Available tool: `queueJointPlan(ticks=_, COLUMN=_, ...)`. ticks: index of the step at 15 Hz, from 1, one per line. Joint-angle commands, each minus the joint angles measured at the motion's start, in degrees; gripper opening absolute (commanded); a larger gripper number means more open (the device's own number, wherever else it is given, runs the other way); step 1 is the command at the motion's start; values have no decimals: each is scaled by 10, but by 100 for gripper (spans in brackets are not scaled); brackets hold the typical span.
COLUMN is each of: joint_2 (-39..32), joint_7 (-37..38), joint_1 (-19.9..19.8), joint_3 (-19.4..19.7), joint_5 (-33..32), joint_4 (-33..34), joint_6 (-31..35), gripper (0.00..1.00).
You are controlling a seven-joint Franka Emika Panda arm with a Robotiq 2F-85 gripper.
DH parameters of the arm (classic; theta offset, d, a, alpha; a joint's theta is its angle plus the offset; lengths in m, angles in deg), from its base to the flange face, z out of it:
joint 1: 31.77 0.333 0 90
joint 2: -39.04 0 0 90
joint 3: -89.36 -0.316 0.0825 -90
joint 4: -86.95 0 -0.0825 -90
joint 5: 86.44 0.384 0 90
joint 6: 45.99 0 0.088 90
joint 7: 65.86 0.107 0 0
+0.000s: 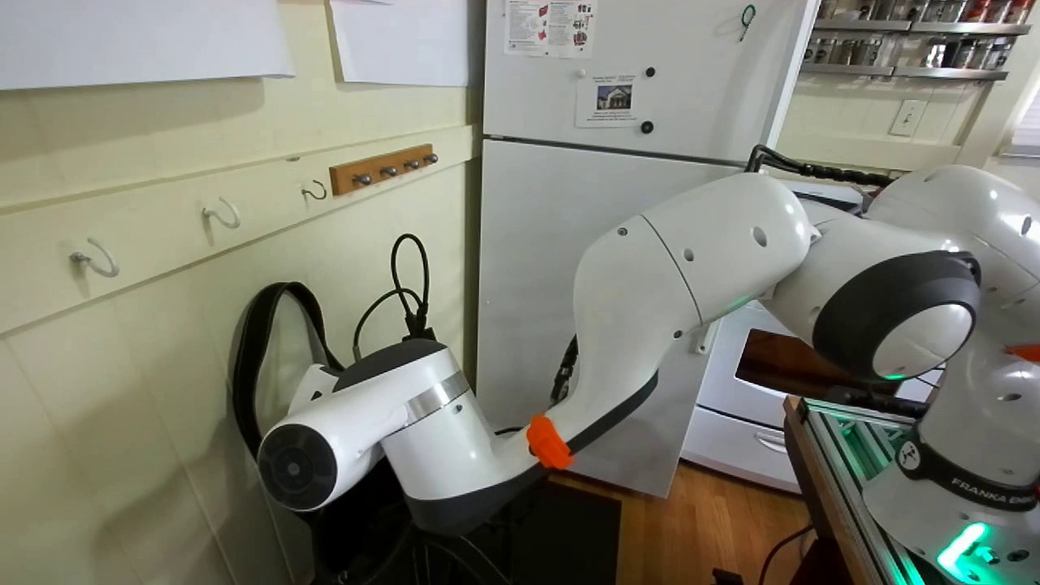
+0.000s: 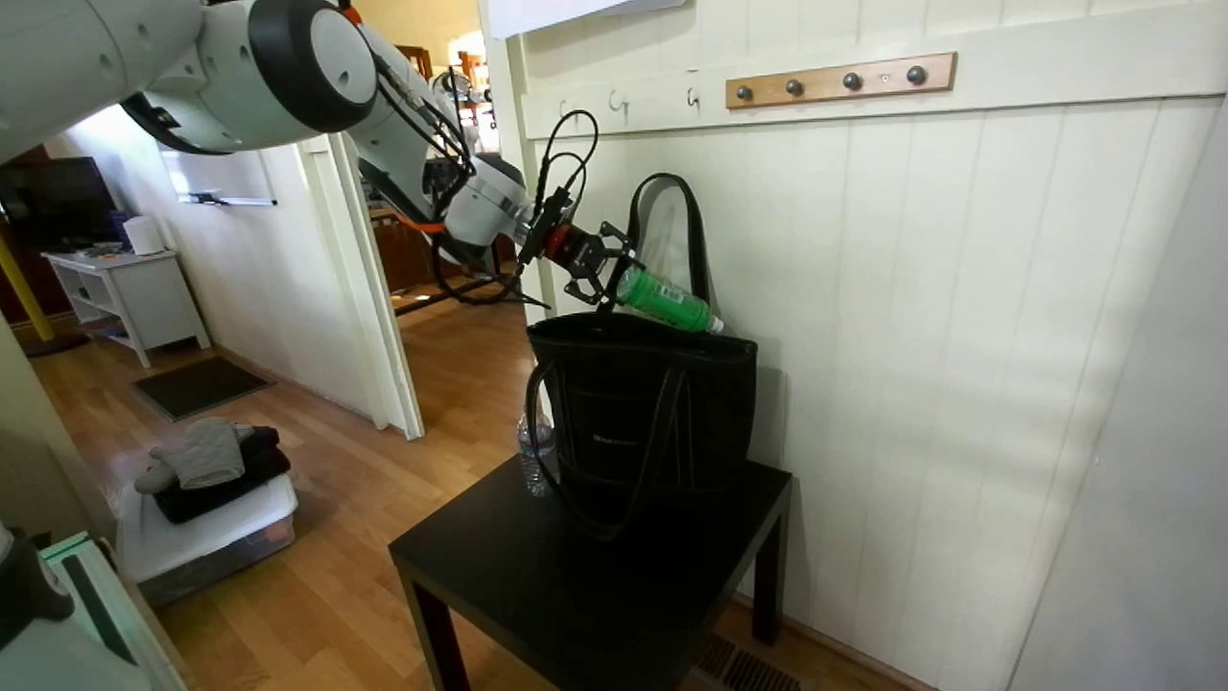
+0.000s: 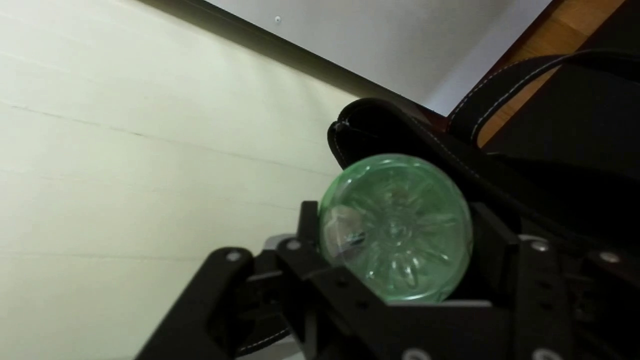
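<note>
Above a black, white-stitched tote bag (image 2: pixel 619 403), we find the gripper (image 2: pixel 624 282) pinching a green cylindrical plastic bottle (image 2: pixel 669 300); only the wrist view shows its round base (image 3: pixel 397 230).

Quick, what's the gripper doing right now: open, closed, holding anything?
Gripper: closed on a green, cylindrical plastic bottle, holding it near its base.

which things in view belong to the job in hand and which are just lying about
Seemingly in the job:
green bottle, held tilted
pincer, closed on that bottle
black bag, its open top near the bottle

Seemingly just about:
clear bottle, on the black table
wooden peg rack, on the wall
folded cloths, on a lidded bin
</note>
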Motion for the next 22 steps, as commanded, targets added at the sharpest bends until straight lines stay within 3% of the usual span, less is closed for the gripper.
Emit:
queueJointPlan(ticks=1, joint_2=6, joint_7=29, joint_1=6, joint_3=6, joint_5=-9, joint_4=-19, joint_6=7, gripper=48)
queueJointPlan(ticks=14, joint_2=-3, joint_7=194, joint_1=26, joint_3=14, joint_5=2, joint_4=-28, joint_6=-27, gripper=48)
queueJointPlan(ticks=22, joint_2=16, joint_7=215, joint_1=24, joint_3=3, joint_5=-3, joint_4=-70, joint_6=9, gripper=48)
